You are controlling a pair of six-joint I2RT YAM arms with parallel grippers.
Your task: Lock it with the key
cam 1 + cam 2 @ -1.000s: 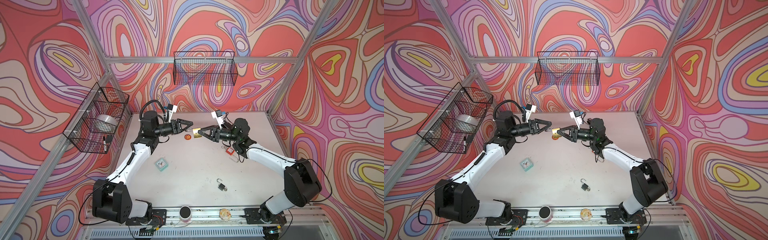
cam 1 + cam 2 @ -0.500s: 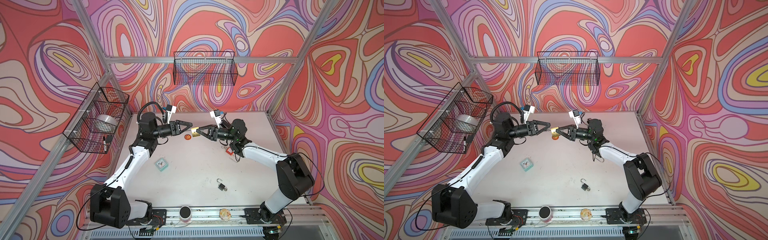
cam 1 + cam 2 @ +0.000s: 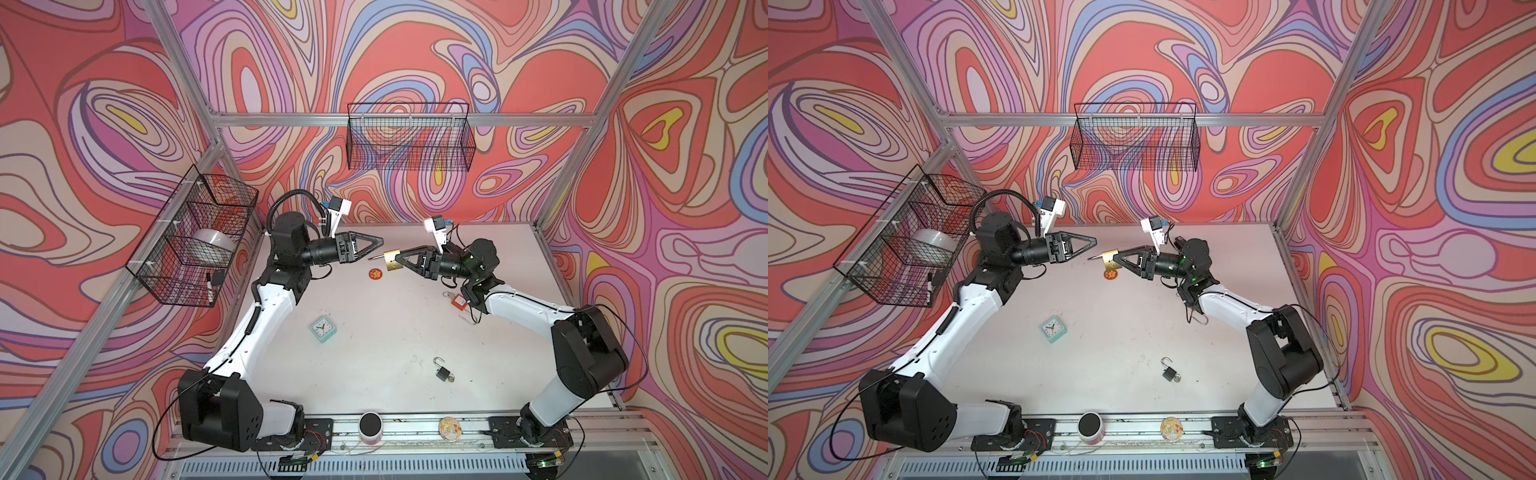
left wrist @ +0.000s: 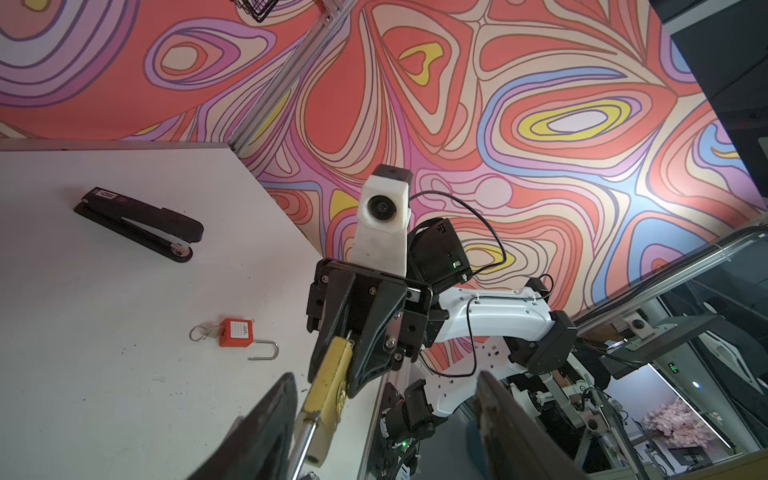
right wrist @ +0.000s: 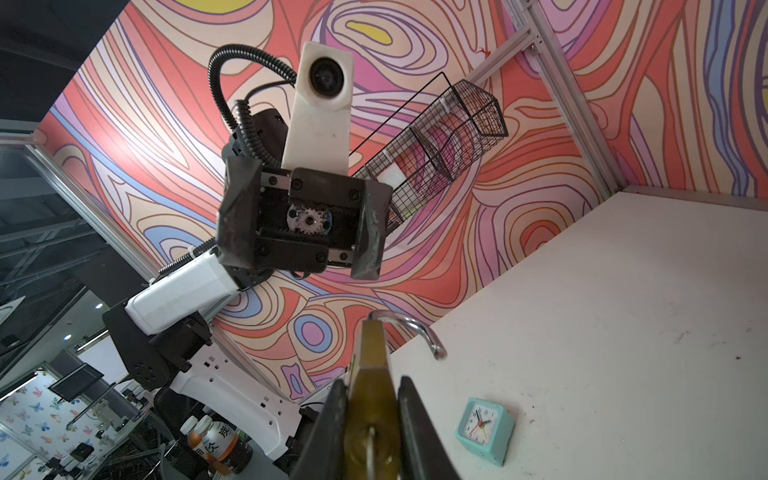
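- The right claw (image 3: 398, 261) is clenched on the body of a brass-coloured metal padlock (image 3: 391, 262), which it holds in the air above the white surface (image 3: 374, 324).
- The padlock's curved silver steel shackle (image 5: 415, 330) is sprung open. Its free end is out of the body and points away from the right claw.
- The left claw (image 3: 374, 249) is released and empty, fingers spread wide, directly facing the right claw. The shackle's tip sits at its mouth, close beside one of its fingers (image 4: 274, 415).
- A thin silvery piece (image 5: 370, 442) shows at the padlock's base, between the right claw's fingers. It is probably the key, but it is too small to be sure.
- As I judge it, the padlock is lifted and presented, but nothing is locked yet. Pressing the shackle home and working the key remain.
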